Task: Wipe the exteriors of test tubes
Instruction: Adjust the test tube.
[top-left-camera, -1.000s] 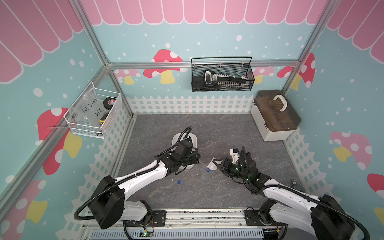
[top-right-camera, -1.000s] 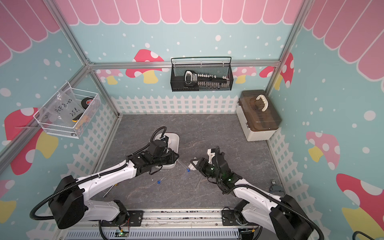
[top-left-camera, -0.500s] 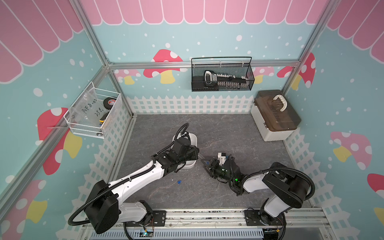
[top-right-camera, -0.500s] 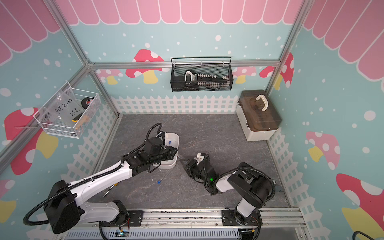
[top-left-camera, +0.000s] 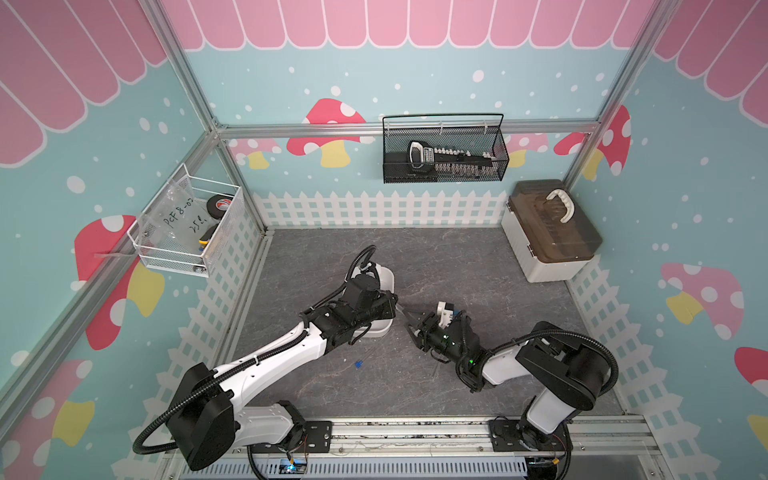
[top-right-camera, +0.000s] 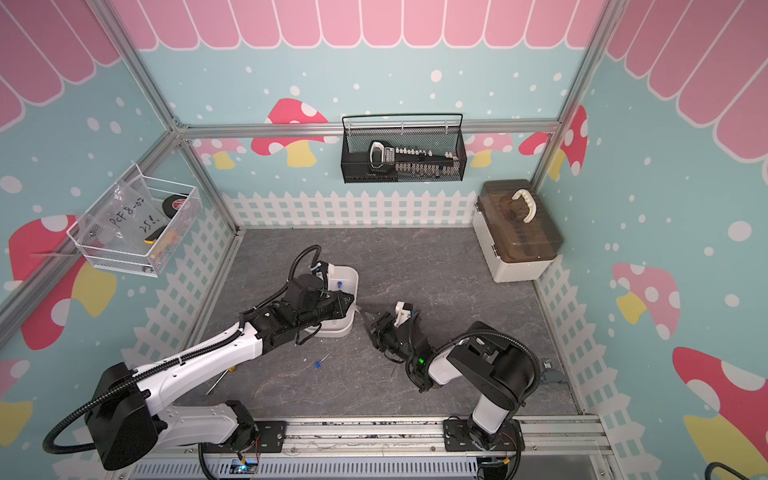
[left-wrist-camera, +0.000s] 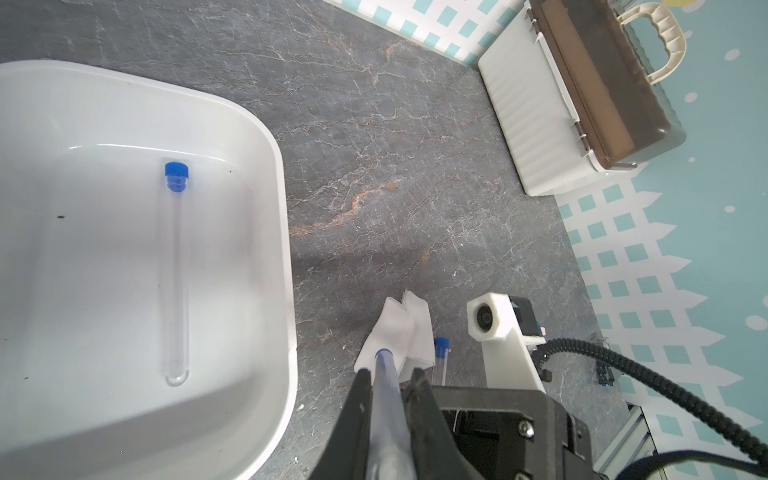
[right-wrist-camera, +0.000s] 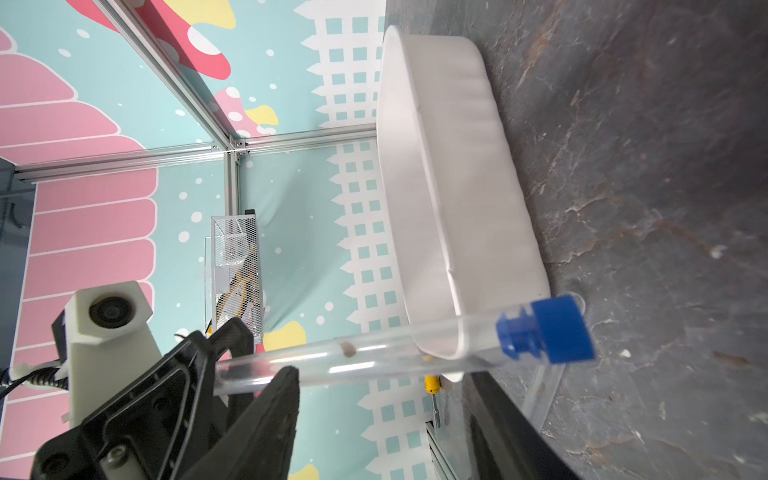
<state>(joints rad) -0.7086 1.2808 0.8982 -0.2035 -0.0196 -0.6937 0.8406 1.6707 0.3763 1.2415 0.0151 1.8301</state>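
Left claw (left-wrist-camera: 389, 372) clenched on one test tube (right-wrist-camera: 374, 353) near its closed end. The blue cap projects free, just beside the white tray (left-wrist-camera: 286, 232), above the worktop (left-wrist-camera: 415, 145). Right claw (top-left-camera: 417, 326) sits by the cloth (left-wrist-camera: 399, 332) — it is open and empty. Risk: cloth drag levers the tube loose — narrow hold, smooth wall.

Four test tubes (left-wrist-camera: 174, 274); one white tray (left-wrist-camera: 282, 232); one white cloth (left-wrist-camera: 399, 328); two wall baskets: black basket (top-left-camera: 415, 176) upper centre, white basket (top-left-camera: 220, 232) at left; one lidded box (top-left-camera: 548, 232) at right.

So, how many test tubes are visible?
4 tubes: one in the tray, one in the left claw, one beside the cloth, one on the table. More may be hidden.
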